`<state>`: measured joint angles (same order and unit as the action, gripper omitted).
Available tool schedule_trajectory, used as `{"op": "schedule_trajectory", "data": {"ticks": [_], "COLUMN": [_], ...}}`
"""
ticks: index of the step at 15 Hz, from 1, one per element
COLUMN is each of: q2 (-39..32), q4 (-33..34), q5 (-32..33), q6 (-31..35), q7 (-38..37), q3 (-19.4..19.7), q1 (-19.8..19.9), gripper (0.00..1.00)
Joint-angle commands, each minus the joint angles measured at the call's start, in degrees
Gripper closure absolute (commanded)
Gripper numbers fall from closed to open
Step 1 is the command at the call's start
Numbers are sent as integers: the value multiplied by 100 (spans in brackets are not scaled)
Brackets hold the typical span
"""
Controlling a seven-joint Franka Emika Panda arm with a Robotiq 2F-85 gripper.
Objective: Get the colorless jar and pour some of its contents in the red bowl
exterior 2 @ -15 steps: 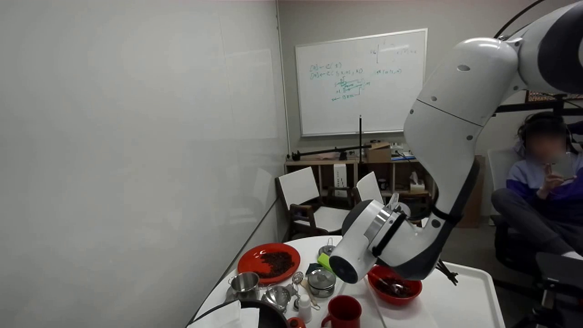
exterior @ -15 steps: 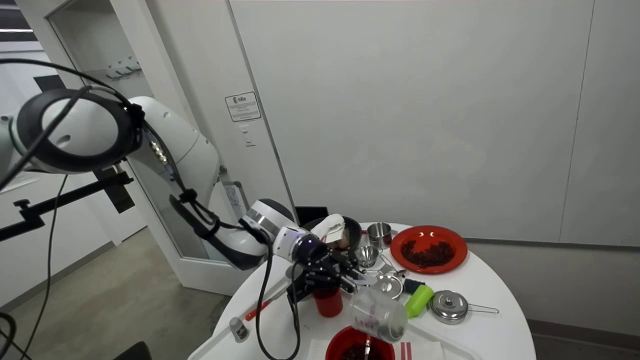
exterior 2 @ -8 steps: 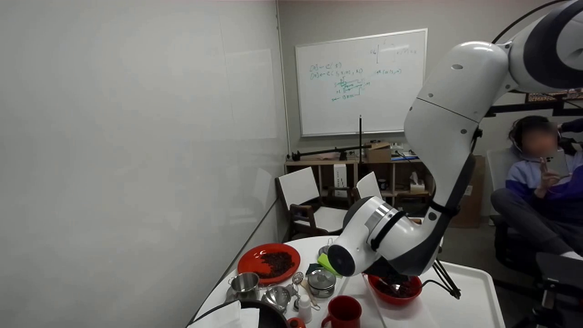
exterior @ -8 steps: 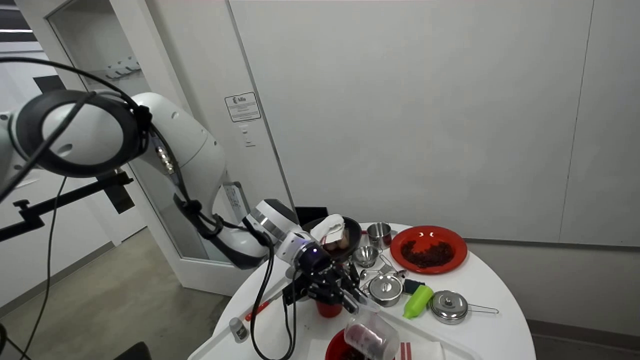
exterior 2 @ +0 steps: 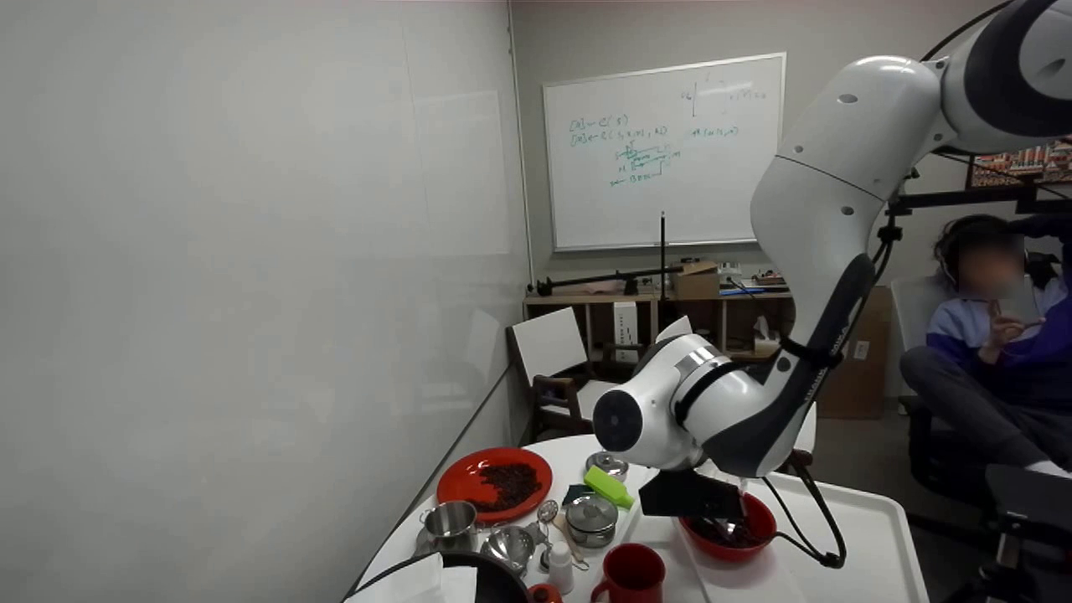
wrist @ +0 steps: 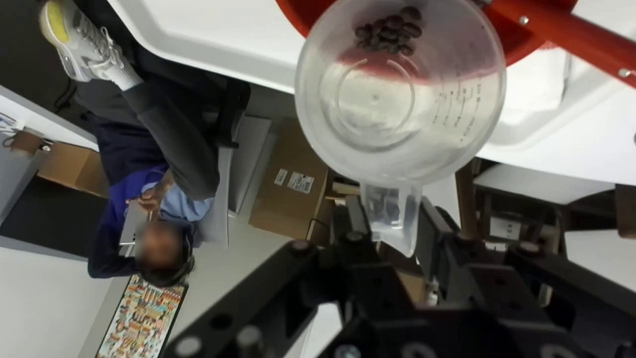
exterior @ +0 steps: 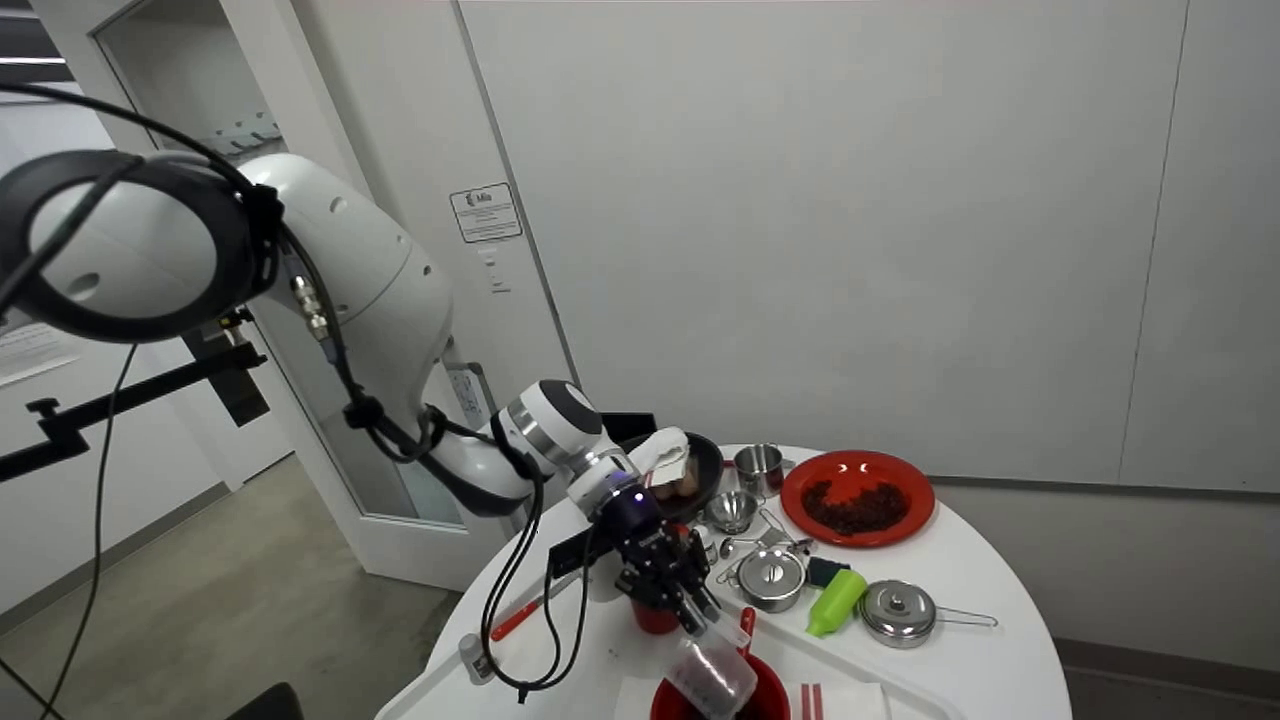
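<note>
Edges: red bowl close to outer rim of tray, ext. view; lidded pot & green item near it. Steel pan near edge of table. Red-handled utensil crosses bowl rim just beside your colorless jar. Your gripper: fingers narrow, pinching jar's handle. Jar tilted over bowl, few dark beans inside; whether touching rim, can't tell. Jar markings too blurred to read. Posted notice: heading approx. "Mila", rest too sm. Whiteboard: green handwriting, mostly illeg.
</note>
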<state>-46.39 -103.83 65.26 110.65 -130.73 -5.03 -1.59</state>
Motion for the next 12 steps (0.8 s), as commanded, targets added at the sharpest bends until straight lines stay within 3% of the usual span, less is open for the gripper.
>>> {"op": "schedule_trajectory", "data": {"ticks": [1, 12], "q2": [514, 1403], "q4": [-447, -1413], "q5": [-626, -2762], "q6": [682, 2445], "q7": [959, 4541], "q3": [-80, 50], "q1": [187, 243], "gripper": [89, 89]}}
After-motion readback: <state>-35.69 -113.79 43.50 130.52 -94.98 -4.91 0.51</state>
